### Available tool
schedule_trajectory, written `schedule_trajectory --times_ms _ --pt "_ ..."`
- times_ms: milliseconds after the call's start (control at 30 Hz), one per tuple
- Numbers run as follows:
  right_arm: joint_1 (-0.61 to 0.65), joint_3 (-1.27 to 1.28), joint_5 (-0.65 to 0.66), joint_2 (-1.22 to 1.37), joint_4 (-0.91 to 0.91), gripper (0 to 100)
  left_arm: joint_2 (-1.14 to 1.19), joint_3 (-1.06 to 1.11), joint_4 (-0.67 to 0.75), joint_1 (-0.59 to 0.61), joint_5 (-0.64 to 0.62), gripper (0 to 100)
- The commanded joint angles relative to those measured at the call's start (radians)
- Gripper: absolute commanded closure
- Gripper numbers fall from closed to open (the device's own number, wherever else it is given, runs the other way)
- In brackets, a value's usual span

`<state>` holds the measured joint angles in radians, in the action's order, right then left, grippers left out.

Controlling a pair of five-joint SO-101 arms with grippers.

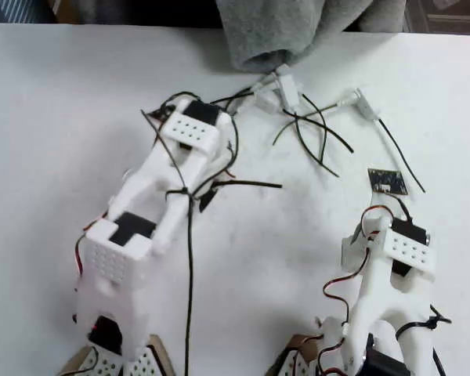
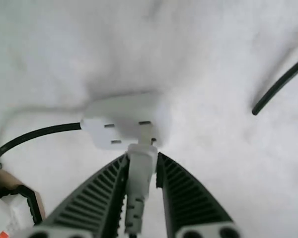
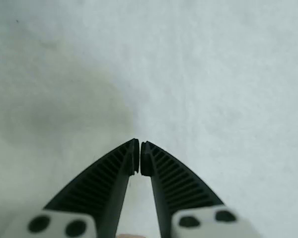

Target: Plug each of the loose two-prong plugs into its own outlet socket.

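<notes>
Pinches a two-prong plug [image 2: 139, 171] by its body in the left gripper [image 2: 141, 157], prongs at the outlet socket [image 2: 124, 116] on the table [image 2: 213, 74]. Probably light, stiff, slippery. Holds right gripper [image 3: 139, 157] closed, empty.

Held plug [image 2: 140, 161]: white and narrow, clamped between the left jaws, its front end touching the outlet block's slotted face.
Outlet block [image 2: 124, 116]: white and rounded, dark slots facing the plug, black cord leaving one side; lies on the white surface.
Far piece [image 1: 286, 92]: white, black-corded; plug or socket unclear.
Second far piece [image 1: 366, 104]: white, thin-corded, lying apart from it.
</notes>
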<state>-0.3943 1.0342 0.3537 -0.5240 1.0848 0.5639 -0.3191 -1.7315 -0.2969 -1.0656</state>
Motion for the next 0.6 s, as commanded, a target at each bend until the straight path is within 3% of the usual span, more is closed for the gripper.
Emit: schedule_trajectory --times_ms 0,267,567 --pt "0.001 -0.003 -0.006 -0.012 -0.007 97.8 -0.001 -0.017 -0.003 0.041 -0.009 97" --pt "0.001 -0.003 -0.006 -0.010 -0.007 97.8 -0.001 0.055 0.002 0.054 -0.150 97" --pt "0.001 -0.003 -0.003 -0.010 -0.007 97.8 -0.002 0.049 0.031 0.058 -0.158 97"
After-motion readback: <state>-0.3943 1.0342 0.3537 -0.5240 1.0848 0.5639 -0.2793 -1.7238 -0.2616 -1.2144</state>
